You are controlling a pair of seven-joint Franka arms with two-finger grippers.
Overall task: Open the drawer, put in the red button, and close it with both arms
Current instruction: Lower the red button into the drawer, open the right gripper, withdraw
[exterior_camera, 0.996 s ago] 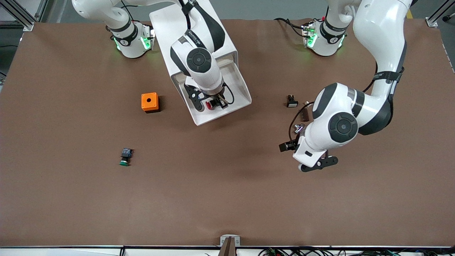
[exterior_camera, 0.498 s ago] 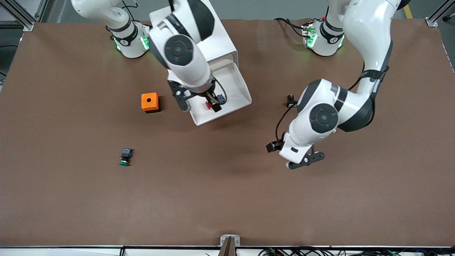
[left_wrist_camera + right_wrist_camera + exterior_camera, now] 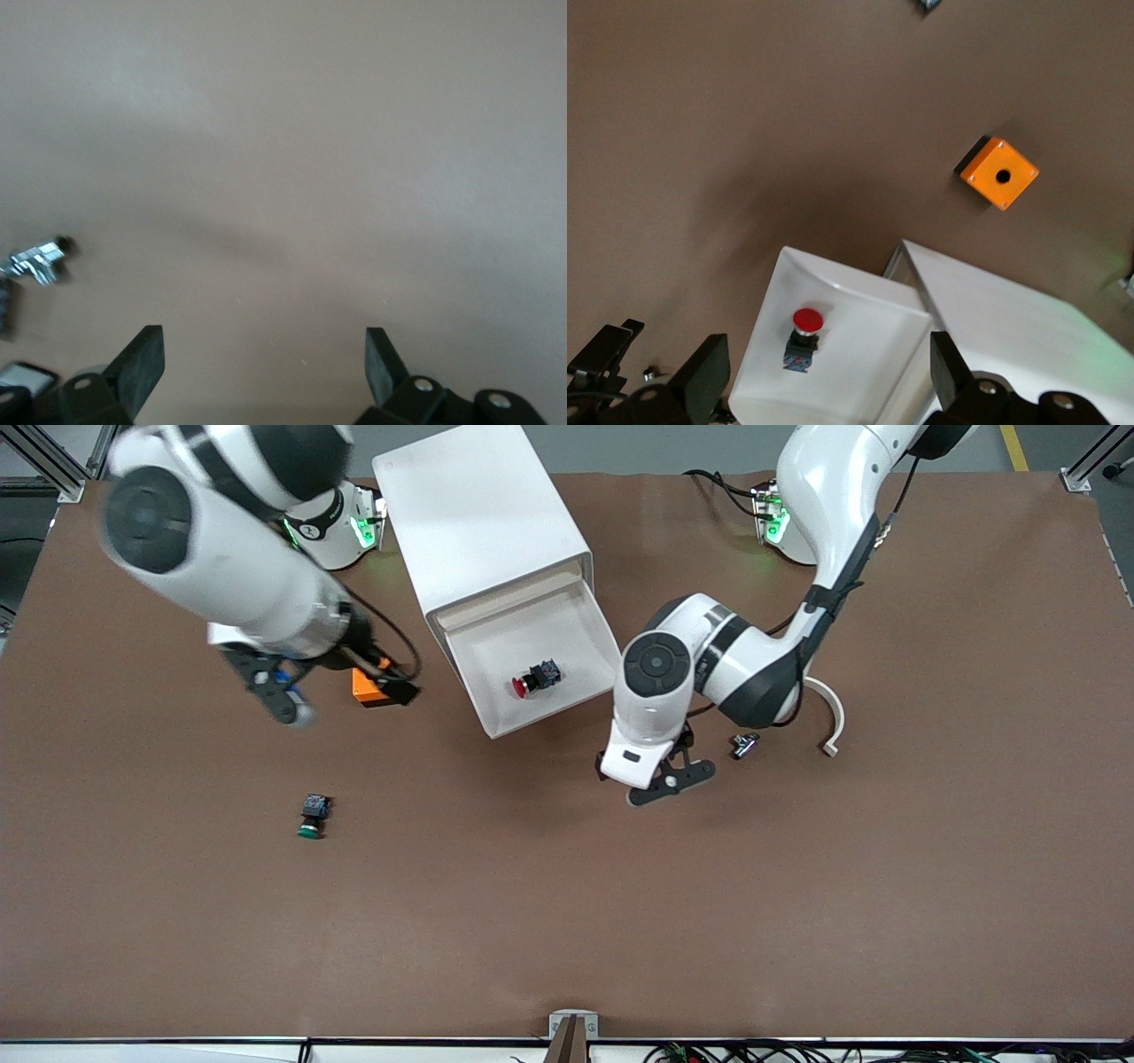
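Observation:
The top drawer [image 3: 551, 710] of the white cabinet [image 3: 478, 514] is pulled out. The red button [image 3: 534, 677] lies on its side in it, held by nothing. In the right wrist view the red button [image 3: 806, 329] lies in the drawer [image 3: 859, 372] well below the camera. My right gripper [image 3: 341, 695] hangs open and empty high over the table, above the orange box. My left gripper [image 3: 671, 781] is open and empty, well above bare table just off the drawer's front corner toward the left arm's end. The left wrist view has its fingertips [image 3: 142, 363] wide apart over bare brown table.
An orange box [image 3: 367, 691] with a round hole stands beside the cabinet, toward the right arm's end, partly hidden by my right gripper. A green-capped button [image 3: 312, 816] lies nearer the front camera. A small metal part [image 3: 744, 744] lies by the left arm's elbow.
My right gripper opened and left the red button in the drawer, then rose and swung away toward the right arm's end. The left arm moved in toward the drawer's front.

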